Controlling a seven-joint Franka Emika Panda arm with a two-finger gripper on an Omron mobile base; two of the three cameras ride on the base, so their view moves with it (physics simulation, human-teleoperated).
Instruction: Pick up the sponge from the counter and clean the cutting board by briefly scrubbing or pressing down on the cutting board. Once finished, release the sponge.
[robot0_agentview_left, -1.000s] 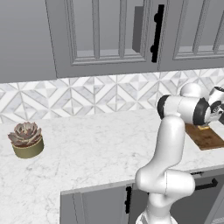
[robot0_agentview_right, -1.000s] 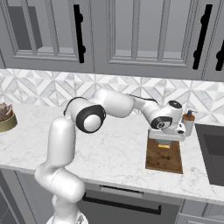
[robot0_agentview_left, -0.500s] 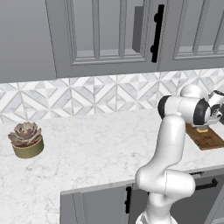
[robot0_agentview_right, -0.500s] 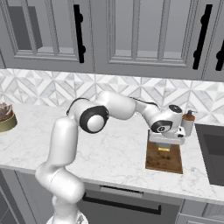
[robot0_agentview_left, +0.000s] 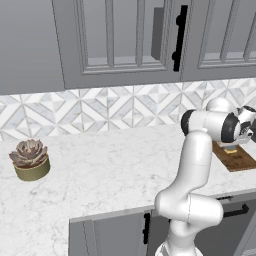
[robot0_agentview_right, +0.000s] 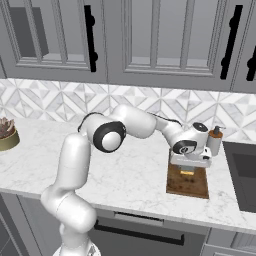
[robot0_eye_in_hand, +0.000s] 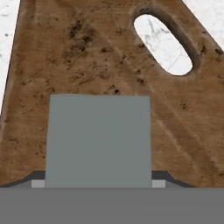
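You are pressing the sponge, clamped in the gripper, onto the cutting board; next, judge scrubbing done and release.

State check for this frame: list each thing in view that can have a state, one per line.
sponge: held between the gripper's fingers, over the board.
gripper: shut on the sponge, pointing down above the board.
cutting board: lying flat on the counter, its handle hole uncovered.
counter: bearing the board and the plant.
potted succulent: upright, far from the arm.
soap bottle: upright beside the board.
cabinet doors: closed.
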